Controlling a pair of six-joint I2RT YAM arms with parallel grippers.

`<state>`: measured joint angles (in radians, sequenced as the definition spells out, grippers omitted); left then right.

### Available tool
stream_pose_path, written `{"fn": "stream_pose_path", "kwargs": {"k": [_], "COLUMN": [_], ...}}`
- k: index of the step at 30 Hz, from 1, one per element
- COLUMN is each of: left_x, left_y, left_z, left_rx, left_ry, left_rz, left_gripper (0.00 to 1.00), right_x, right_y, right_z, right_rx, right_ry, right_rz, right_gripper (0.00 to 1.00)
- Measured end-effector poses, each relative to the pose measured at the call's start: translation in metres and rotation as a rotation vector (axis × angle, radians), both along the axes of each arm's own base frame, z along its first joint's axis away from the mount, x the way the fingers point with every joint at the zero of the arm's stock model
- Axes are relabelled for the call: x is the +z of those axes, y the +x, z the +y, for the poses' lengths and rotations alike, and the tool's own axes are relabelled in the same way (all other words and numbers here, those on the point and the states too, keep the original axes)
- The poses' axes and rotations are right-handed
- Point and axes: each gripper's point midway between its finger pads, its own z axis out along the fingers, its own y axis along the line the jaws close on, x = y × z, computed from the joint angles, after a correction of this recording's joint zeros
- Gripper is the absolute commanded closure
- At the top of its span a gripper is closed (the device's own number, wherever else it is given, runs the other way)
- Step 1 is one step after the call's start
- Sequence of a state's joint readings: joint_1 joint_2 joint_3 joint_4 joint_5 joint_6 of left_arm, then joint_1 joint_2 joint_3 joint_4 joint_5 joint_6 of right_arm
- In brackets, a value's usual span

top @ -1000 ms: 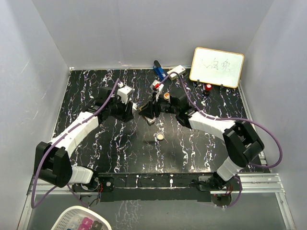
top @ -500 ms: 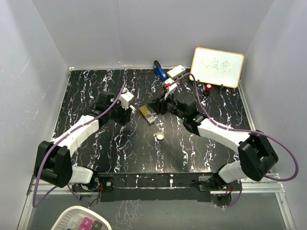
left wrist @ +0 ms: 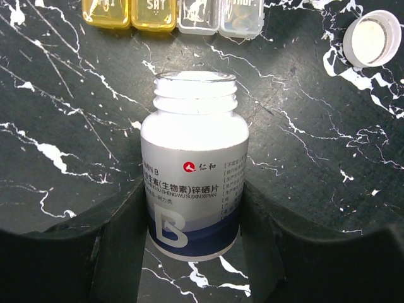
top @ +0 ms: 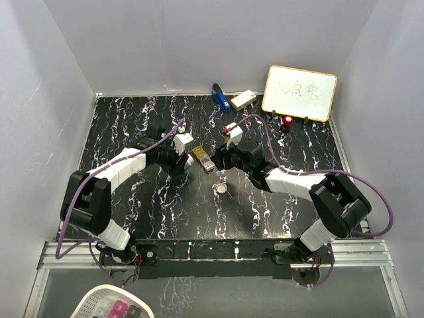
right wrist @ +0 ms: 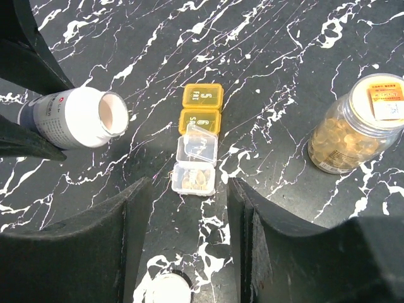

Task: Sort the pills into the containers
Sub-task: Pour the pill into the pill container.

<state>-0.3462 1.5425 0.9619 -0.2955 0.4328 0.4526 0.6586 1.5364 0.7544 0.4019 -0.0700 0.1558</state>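
White bottle (left wrist: 192, 170) looks light and slippery, so my left hand (left wrist: 192, 199) squeezes its middle, while my right hand (right wrist: 188, 192) hangs open, holding nothing.

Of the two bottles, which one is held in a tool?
The white bottle with the blue band: it is uncapped and clamped in the left tool. The golden-amber bottle stands alone, touched by no tool.

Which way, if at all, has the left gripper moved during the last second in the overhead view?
Yes. The left gripper has shifted slightly toward the table's near edge, ending closer to the loose white cap, which has not moved.
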Motion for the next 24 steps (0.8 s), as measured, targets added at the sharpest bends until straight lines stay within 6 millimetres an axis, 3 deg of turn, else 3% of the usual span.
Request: {"fn": "stream_pose_path", "kwargs": {"k": [4, 13, 24], "left_x": [-0.001, -0.002, -0.014], "left_y": [0.003, 0.004, 0.003], "left_z": [-0.005, -0.012, -0.015], "left_rx": [-0.040, -0.104, -0.137], "left_ry": [-0.006, -0.012, 0.000], "left_rz": [0.017, 0.056, 0.132], "left_gripper": [1.00, 1.00, 1.00], "right_x": [-0.005, -0.039, -0.030], "right_y": [0.002, 0.002, 0.020], "right_z": [0.003, 0.018, 0.033], "right_rx": [0.005, 0.046, 0.050], "right_ry": [-0.004, -0.059, -0.060], "right_rz": [-0.003, 0.041, -0.013], "right_gripper": [0.52, 0.49, 0.49]}}
